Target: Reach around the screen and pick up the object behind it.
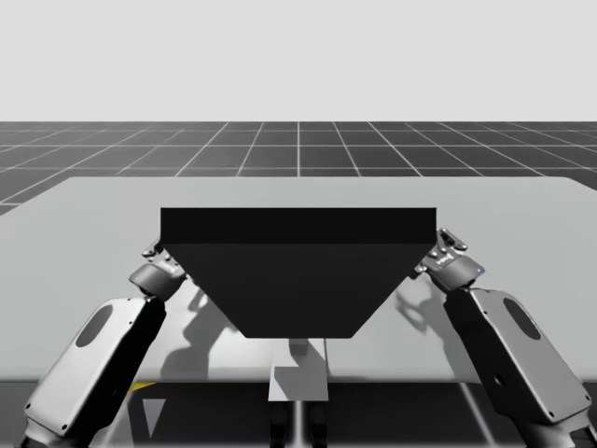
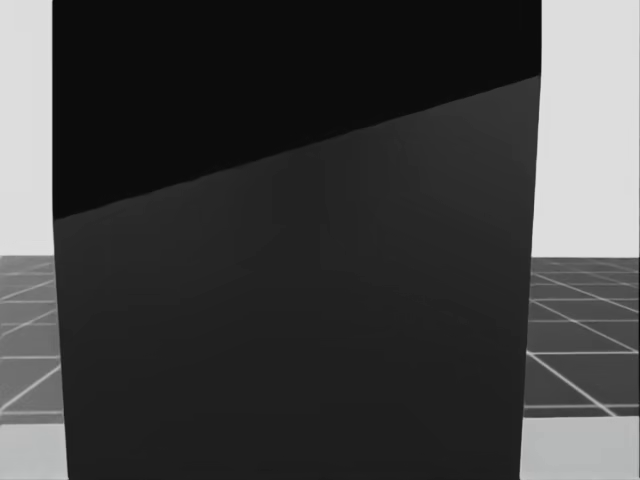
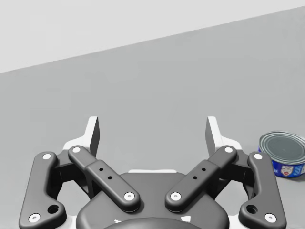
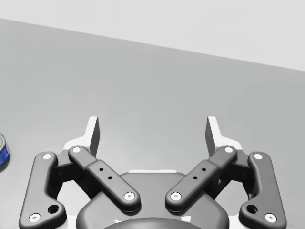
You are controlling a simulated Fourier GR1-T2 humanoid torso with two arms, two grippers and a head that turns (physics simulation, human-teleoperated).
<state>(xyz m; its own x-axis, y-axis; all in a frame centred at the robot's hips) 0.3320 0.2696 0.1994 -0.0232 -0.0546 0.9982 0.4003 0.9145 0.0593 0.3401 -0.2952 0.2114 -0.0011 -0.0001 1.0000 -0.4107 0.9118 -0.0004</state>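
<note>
**High view.** Dark screen [image 1: 298,280], upright on the grey surface [image 1: 522,215], broadside to the torso. Left gripper [image 1: 159,254] stood at the screen's left end and right gripper [image 1: 451,245] at its right end. Both were raised on bent arms and level with the screen's edges. Neither was yet behind it.

**Head view.** The screen [image 2: 300,280] stood squarely across the line of sight. Tiled floor lay to either side of it.

**Left wrist view.** Fingers [image 3: 93,136] spread wide, with nothing between them and bare surface ahead. A short round can [image 3: 282,153] with a blue label stood upright, lid uppermost, on the surface. It was not between the fingers but off to the side of the gripper, close by one finger's outer linkage. Judged from the gripper's post at the screen's left end, that side was the inner one, towards the space behind the screen.

**Right wrist view.** Fingers [image 4: 214,133] likewise parted and empty. A sliver of the can [image 4: 2,151] lay well off to the gripper's opposite side, again judged the screen side.

**Assessment.** The can stood behind the screen with its axis vertical, and was judged nearer the left gripper. The coming move would call for that arm to swing inward until the can stood between its fingers.
</note>
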